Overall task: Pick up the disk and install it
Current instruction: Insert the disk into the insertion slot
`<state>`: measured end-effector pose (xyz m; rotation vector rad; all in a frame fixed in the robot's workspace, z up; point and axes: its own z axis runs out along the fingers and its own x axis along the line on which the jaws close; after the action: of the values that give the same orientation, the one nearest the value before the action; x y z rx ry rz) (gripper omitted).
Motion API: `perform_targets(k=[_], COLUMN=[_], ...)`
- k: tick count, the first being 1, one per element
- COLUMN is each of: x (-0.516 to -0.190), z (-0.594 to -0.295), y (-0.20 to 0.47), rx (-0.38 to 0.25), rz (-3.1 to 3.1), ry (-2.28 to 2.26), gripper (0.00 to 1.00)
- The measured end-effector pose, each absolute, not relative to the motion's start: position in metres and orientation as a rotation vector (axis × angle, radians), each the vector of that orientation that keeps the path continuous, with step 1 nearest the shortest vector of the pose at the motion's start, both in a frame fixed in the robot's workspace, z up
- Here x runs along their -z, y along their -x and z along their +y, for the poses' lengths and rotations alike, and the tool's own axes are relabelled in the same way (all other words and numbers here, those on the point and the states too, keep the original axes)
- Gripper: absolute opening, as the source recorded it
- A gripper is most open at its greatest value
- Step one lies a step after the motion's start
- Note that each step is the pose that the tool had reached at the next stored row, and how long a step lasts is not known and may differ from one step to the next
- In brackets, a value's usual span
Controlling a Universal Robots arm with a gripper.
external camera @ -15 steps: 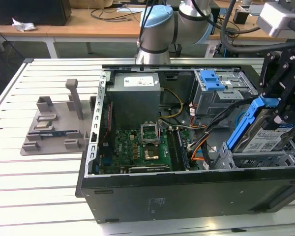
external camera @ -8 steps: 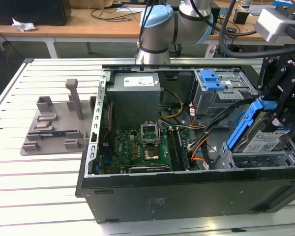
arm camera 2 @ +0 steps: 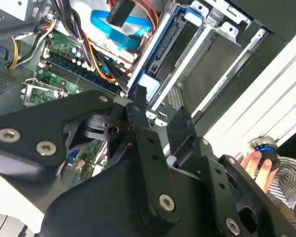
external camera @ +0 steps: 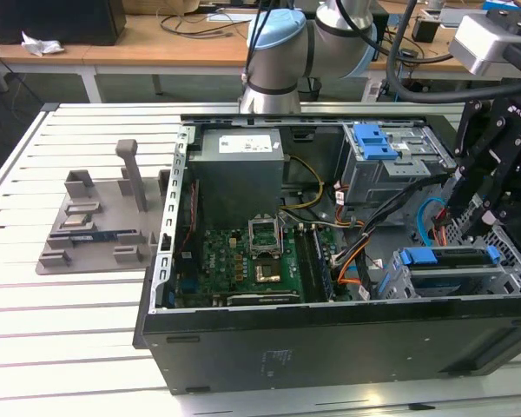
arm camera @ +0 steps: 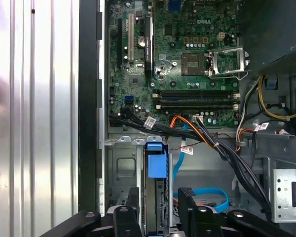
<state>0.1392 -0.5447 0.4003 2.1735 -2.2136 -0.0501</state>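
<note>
The disk (external camera: 443,257) stands on edge in the grey metal drive cage (external camera: 408,282) at the near corner of the open computer case, on the exterior view's right. Its blue side rail (arm camera: 155,163) faces up, and one end of the rail (arm camera 2: 149,83) shows in the second wrist view. My gripper (external camera: 473,228) hangs just above the cage. In the first wrist view the gripper (arm camera: 156,202) is open, with one black finger (arm camera: 126,217) on each side of the disk and a small gap to it on both sides. The gripper (arm camera 2: 159,106) straddles the disk's end.
The case holds a green motherboard (arm camera: 187,64), a grey power-supply box (external camera: 239,169), a second cage with a blue tab (external camera: 373,139) and bundles of black, orange and blue cables (arm camera: 207,138). A grey fixture (external camera: 95,217) lies on the slatted table. A person's hand (arm camera 2: 256,163) rests beside the case.
</note>
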Motion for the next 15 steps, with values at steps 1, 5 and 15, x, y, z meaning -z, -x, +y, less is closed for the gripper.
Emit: perform_targets(k=[1,5,15], x=[-0.4003,-0.4002,-0.3999], z=[-0.5447,-0.5447,-0.5432], y=[-0.1392,-0.1391,-0.1410], rx=[0.050,0.050,0.050], rz=[-2.214,-2.214,-2.214], ry=[-2.174,-2.174,-2.174], gripper=[0.43,0.30,0.11])
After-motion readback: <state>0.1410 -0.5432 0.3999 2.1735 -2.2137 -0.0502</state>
